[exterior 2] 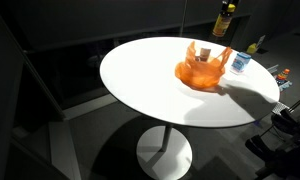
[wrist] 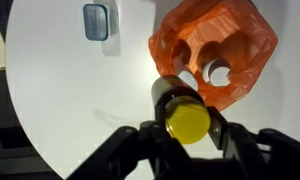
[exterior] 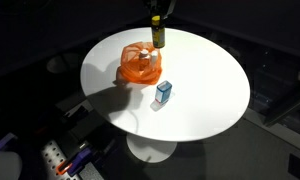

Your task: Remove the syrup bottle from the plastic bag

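Note:
My gripper [wrist: 186, 118] is shut on the syrup bottle [wrist: 180, 108], a dark bottle with a yellow cap, and holds it upright in the air above the round white table [exterior: 205, 85]. In both exterior views the bottle [exterior: 157, 36] [exterior 2: 223, 19] hangs above and to the right of the orange plastic bag [exterior: 140, 65] [exterior 2: 203, 68]. The bag lies crumpled and open on the table; in the wrist view the bag [wrist: 215, 45] is just beyond the bottle, apart from it.
A small blue and white box [exterior: 164, 93] [exterior 2: 240, 61] [wrist: 97, 21] stands on the table beside the bag. The surroundings are dark. Clutter lies on the floor near the table [exterior: 65, 158] [exterior 2: 282, 75].

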### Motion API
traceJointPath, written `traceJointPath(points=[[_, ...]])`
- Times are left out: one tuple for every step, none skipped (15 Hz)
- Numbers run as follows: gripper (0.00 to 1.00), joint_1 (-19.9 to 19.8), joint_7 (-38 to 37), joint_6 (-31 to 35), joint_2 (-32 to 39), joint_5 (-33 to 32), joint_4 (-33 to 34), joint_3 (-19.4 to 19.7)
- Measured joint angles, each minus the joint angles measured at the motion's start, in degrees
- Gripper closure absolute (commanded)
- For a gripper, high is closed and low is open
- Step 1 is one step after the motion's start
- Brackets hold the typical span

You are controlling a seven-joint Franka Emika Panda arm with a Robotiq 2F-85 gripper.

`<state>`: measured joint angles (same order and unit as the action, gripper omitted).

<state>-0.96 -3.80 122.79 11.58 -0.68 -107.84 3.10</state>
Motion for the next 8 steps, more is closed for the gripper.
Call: traceJointPath(points=[[0.80, -0.64, 0.00, 0.00, -0.07, 0.01, 0.19, 0.40], [0.80, -1.30, 0.00, 0.01, -0.04, 0.03, 0.27, 0.76], [0.80, -1.94, 0.00, 0.03, 0.05, 0.10, 0.29, 1.07], [0.80, -2.58, 0.00, 0.05, 0.26, 0.18, 0.29, 1.34], [0.80, -3.15, 0.00, 0.07, 0.59, 0.33, 0.30, 1.61], [0.80, -3.66, 0.00, 0.11, 1.02, 0.41, 0.31, 1.85], [0.80, -4.06, 0.00, 0.16, 1.62, 0.53, 0.35, 2.04], [0.80, -4.39, 0.00, 0.24, 2.37, 0.79, 0.42, 2.14]])
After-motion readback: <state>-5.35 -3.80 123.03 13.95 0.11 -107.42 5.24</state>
